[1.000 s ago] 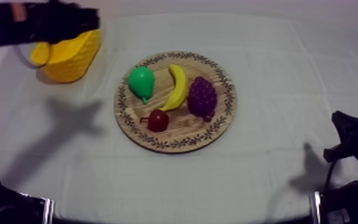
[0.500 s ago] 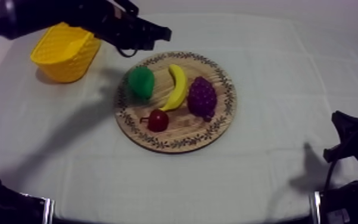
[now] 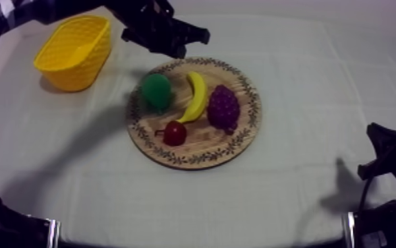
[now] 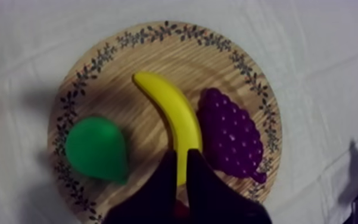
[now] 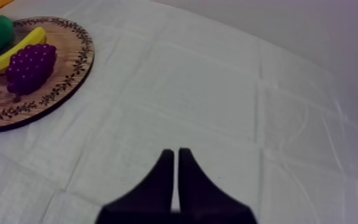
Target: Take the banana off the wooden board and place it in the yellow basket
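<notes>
While the left jaws hang closed and empty, the curved banana [image 4: 172, 122] seemingly touches knobbly grapes [image 4: 232, 134].

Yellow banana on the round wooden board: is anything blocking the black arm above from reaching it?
Nothing visible covers the curved yellow banana; the left jaws hang above it. The green pear and purple grape bunch only flank it.

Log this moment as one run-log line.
left gripper: shut, over banana | banana: on wooden board, between pear and grapes | right gripper: shut, over cloth | yellow basket: left side | phase: approach
</notes>
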